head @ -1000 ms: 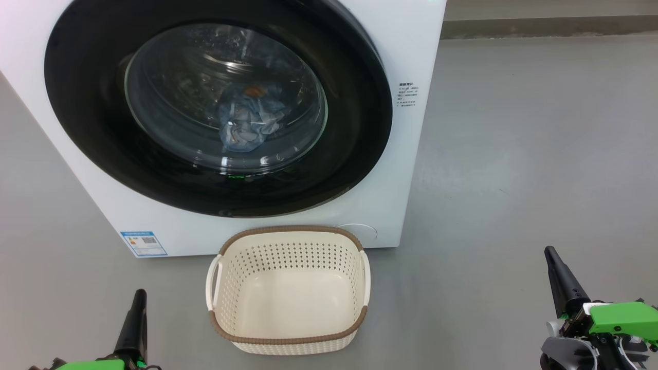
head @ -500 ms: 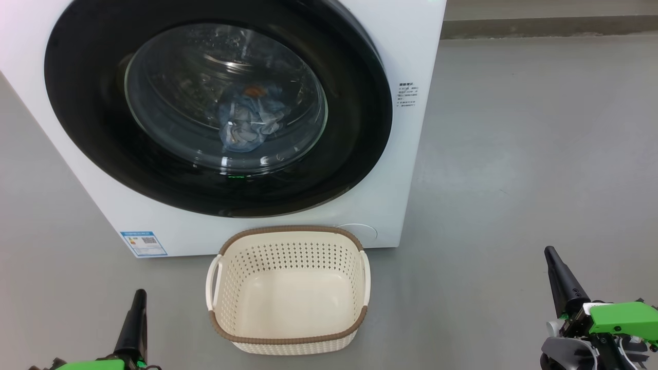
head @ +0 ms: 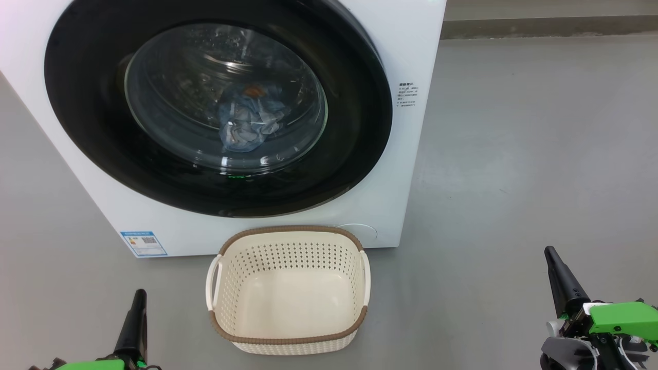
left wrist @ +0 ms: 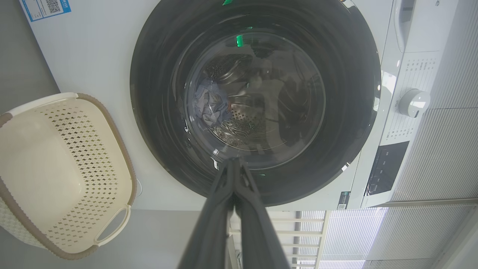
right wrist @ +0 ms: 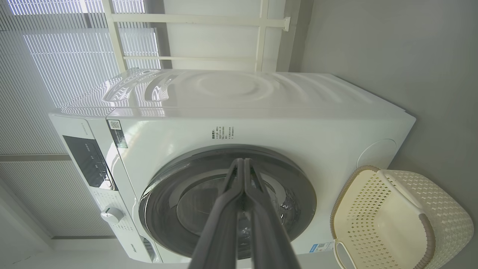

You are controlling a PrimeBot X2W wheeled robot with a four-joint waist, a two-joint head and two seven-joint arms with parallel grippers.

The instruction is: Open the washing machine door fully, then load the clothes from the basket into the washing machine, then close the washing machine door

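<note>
The white washing machine (head: 411, 61) fills the upper left of the head view, its round black washing machine door (head: 82, 128) closed flat against the front. Through the glass I see the clothes (head: 249, 121), a bluish bundle with an orange spot, lying in the drum (left wrist: 211, 108). The cream basket (head: 288, 341) with a brown rim stands on the floor before the machine, with nothing in it. My left gripper (head: 139, 294) is shut at the lower left, and my right gripper (head: 550, 251) is shut at the lower right, both away from the basket and holding nothing.
Grey floor (head: 514, 154) stretches to the right of the machine up to a wall base at the back. The control panel and a dial (left wrist: 414, 102) sit along the machine's top front. Window blinds (right wrist: 56, 45) lie behind the machine.
</note>
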